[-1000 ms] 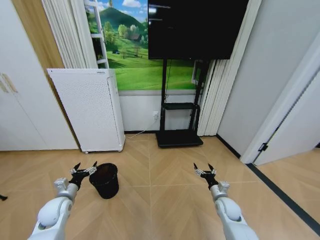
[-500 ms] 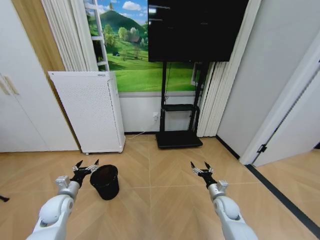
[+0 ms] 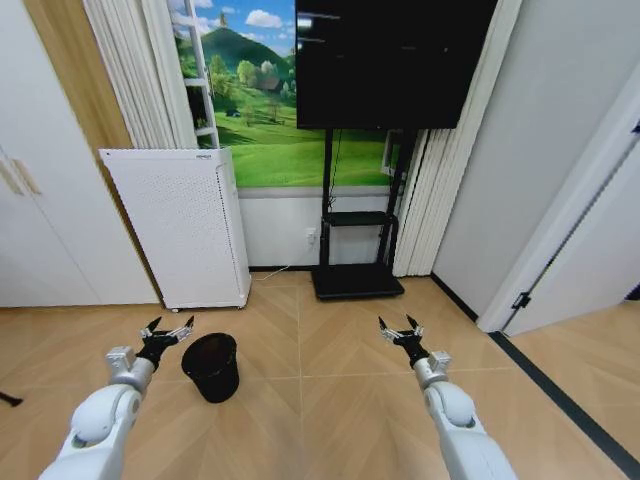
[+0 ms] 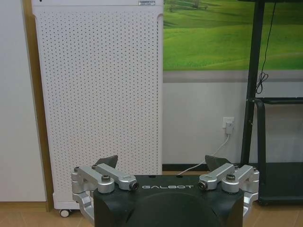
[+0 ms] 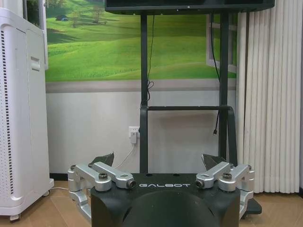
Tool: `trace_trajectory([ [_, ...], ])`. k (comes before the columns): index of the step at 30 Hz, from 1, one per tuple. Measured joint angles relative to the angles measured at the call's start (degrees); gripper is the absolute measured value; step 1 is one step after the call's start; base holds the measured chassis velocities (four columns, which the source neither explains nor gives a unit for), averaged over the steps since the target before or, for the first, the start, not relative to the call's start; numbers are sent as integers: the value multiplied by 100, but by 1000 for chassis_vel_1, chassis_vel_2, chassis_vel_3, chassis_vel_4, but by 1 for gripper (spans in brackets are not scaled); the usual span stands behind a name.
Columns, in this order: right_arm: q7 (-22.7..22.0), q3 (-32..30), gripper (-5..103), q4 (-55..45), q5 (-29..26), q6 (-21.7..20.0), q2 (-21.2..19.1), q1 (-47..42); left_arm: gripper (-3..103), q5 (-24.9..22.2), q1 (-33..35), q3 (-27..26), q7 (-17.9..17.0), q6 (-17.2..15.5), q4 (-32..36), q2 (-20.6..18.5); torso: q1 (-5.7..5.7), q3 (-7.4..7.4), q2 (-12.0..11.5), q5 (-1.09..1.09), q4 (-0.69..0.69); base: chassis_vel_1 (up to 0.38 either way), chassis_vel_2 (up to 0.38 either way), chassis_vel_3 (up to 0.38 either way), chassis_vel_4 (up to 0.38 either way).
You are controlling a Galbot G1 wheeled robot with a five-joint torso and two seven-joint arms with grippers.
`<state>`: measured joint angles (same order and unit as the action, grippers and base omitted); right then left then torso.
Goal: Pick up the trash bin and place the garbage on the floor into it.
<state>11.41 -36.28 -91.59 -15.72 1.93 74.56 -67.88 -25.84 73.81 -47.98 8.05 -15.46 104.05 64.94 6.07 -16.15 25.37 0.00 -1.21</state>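
Note:
The trash bin, a small black round mesh basket, stands upright on the herringbone wood floor at lower left of the head view. My left gripper hovers open just to the left of the bin's rim and slightly above it, not touching. My right gripper is open over bare floor at lower right, well away from the bin. In the left wrist view the left gripper has spread fingers with nothing between them. The right gripper in the right wrist view is spread likewise. The garbage is out of view.
A tall white perforated appliance stands against the wall behind the bin. A black TV stand carries a screen at centre, and the appliance has a cable to a wall socket. White cabinets line the left; a doorway opens at right.
The whole head view has shifted slightly, so the camera moved. Both grippers sit a little higher in the picture and stay open.

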Motion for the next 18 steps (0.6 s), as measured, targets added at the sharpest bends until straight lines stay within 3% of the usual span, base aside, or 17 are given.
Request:
trace_trajectory([
  [8,-1,-9,100,0,-20,-6,-11,-49,100,-41,-50,47,57,-15,-7,-87,61,-106,167,0,0,0,0,0,0],
  [14,26,-4,100,11,-29,-8,-25,-70,100,-59,-89,54,560,147,-101,-208,125,-206,332,0,0,0,0,0,0],
  [18,33,-2,100,17,-29,-9,-26,-75,100,-70,-131,54,599,177,-129,-214,149,-242,391,0,-1,0,0,0,0],
])
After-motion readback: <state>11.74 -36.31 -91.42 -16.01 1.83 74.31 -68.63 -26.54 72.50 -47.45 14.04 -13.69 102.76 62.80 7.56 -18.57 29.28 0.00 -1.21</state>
